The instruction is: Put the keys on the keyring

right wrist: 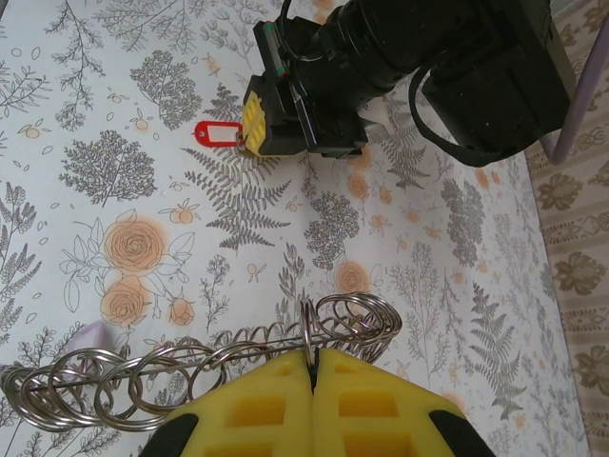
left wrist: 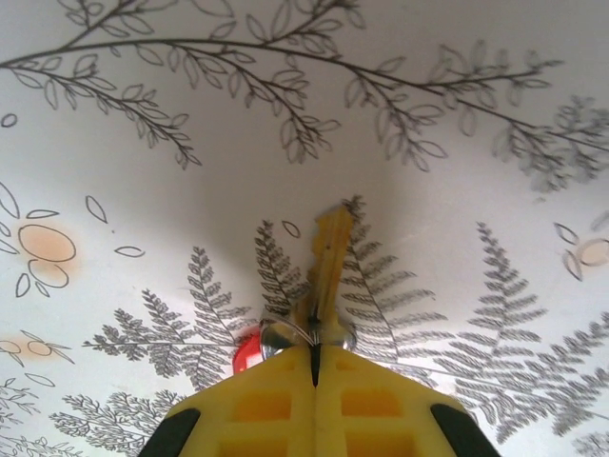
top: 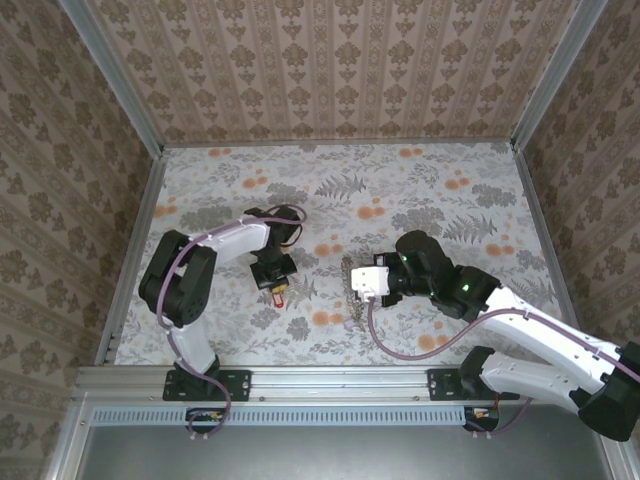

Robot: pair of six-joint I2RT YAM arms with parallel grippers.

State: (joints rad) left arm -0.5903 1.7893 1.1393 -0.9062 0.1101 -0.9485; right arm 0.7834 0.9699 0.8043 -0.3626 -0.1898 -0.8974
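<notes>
My left gripper is shut on the keys: a brass-coloured key blade sticks out beyond the fingertips, with a small silver loop and a red tag at its left side. From above, the left gripper points down at the table with the red tag just below it. My right gripper is shut on one loop of the keyring, a string of linked silver rings running off to the left. In the top view the right gripper holds the keyring at table centre.
The floral tablecloth covers the table, with patterned walls on three sides and a metal rail along the near edge. In the right wrist view the left gripper and its red tag lie ahead, with open cloth between.
</notes>
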